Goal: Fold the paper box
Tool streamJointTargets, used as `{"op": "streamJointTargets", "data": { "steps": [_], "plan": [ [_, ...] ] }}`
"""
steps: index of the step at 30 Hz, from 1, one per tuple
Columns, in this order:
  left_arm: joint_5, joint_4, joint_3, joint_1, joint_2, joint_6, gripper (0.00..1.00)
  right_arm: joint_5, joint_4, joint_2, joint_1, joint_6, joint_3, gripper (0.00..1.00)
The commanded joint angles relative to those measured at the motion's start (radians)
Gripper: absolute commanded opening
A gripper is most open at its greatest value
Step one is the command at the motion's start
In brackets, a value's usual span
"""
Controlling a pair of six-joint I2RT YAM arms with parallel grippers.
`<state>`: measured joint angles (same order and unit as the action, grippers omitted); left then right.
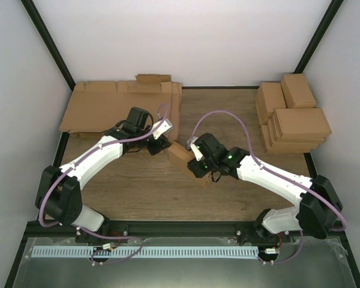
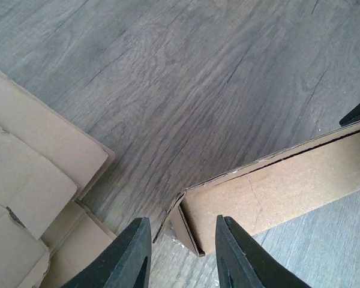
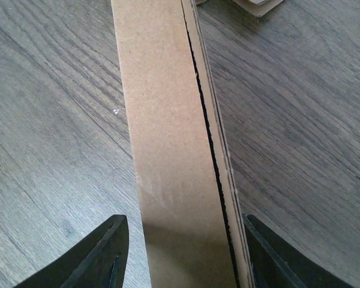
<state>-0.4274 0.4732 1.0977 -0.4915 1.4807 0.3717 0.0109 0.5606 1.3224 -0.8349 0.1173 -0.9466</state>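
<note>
Right fingers (image 3: pixel 102 258) are spread wide astride the partly folded paper box (image 3: pixel 168 150), which is set at the middle of the counter (image 1: pixel 144 192); it is not clamped. Left fingers (image 2: pixel 135 258) are held slightly parted at its other end, with nothing pinched. Flat cardboard sheets (image 1: pixel 108 108) are piled rear left, closed boxes (image 1: pixel 294 120) rear right.
</note>
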Motion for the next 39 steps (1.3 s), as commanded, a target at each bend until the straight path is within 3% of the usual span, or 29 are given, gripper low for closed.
{"op": "streamJointTargets", "data": {
  "steps": [1,4,11,16,22,28,35,39],
  "plan": [
    [-0.037,-0.016,0.026,0.003,0.02,0.007,0.29,0.013,0.0,0.005,-0.009,0.004,-0.014,0.51],
    [-0.05,-0.015,0.03,0.003,0.025,0.001,0.23,0.012,-0.002,0.005,-0.009,0.003,-0.012,0.5],
    [-0.059,-0.02,0.034,-0.001,0.038,-0.011,0.2,0.021,-0.007,0.014,-0.009,0.005,-0.012,0.49],
    [0.057,-0.041,0.035,0.001,0.037,-0.045,0.4,0.017,-0.004,0.008,-0.009,0.003,-0.011,0.48],
    [0.044,-0.047,0.066,0.001,0.059,-0.062,0.45,0.019,-0.005,0.01,-0.009,0.004,-0.01,0.48],
    [-0.048,0.008,0.091,0.001,0.095,-0.02,0.3,0.024,-0.003,0.012,-0.009,0.003,-0.013,0.48],
    [-0.044,0.031,0.09,0.001,0.083,-0.013,0.05,0.012,0.0,0.016,-0.009,0.003,-0.018,0.48],
    [-0.056,0.033,0.074,-0.004,0.051,-0.042,0.04,-0.007,0.009,0.019,-0.009,0.011,-0.023,0.48]
  ]
}}
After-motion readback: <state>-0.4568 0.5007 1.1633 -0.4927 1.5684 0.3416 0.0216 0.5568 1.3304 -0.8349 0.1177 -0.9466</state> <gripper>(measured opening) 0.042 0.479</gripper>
